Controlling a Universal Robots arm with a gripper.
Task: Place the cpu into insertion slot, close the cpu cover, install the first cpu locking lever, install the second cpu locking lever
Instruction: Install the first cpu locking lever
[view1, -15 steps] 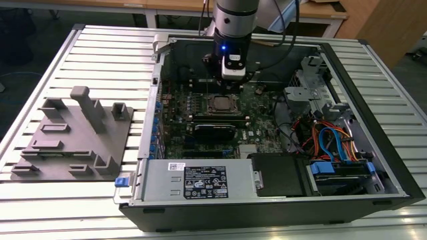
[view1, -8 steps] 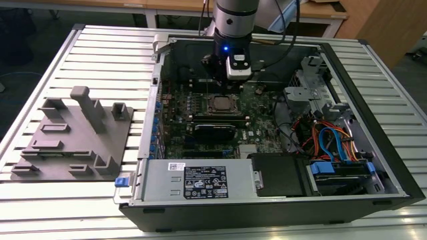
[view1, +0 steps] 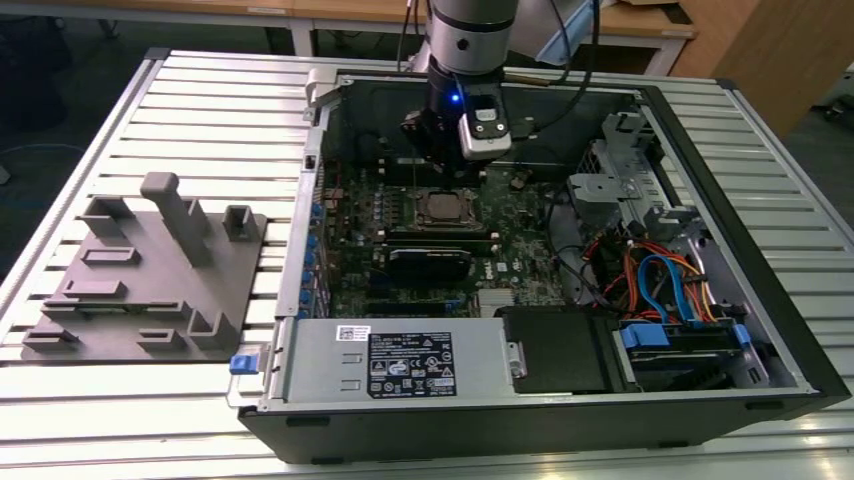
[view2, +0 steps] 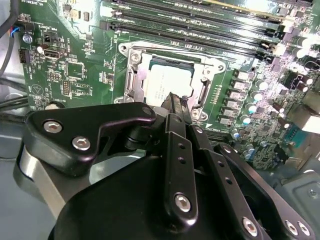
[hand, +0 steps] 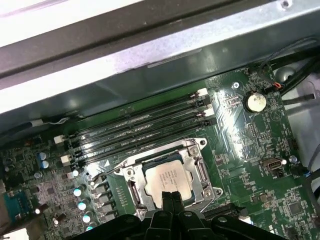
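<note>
Silver-tan metal shows where the cpu (view2: 167, 82) lies flat in the slot (view2: 172, 62), set into the green board (hand: 240, 150) inside the open case (view1: 534, 430). The cover (hand: 200, 172), a metal frame with a square window, looks to be down around the chip, whose top shows through the window. The gripper (view2: 176, 100) hangs right over one edge of the socket, its two thin black fingers (view2: 173, 107) pressed together with nothing between them. In both wrist views the tips overlap the chip's near edge and the frame beside it; whether they touch the metal cannot be told. In the exterior view the arm (view1: 467, 30) comes down from the far side of the case and ends above the socket, which sits near the middle of the board. Long black memory slots (hand: 135, 132) run in a row just beside the socket, and a round coin battery (hand: 255, 101) sits well apart from it on the board. The case rests on a slatted metal table (view1: 200, 100). On the exterior view's left, apart from the case, a grey tray (view1: 134, 300) with upright posts and blocks lies on the table
</note>
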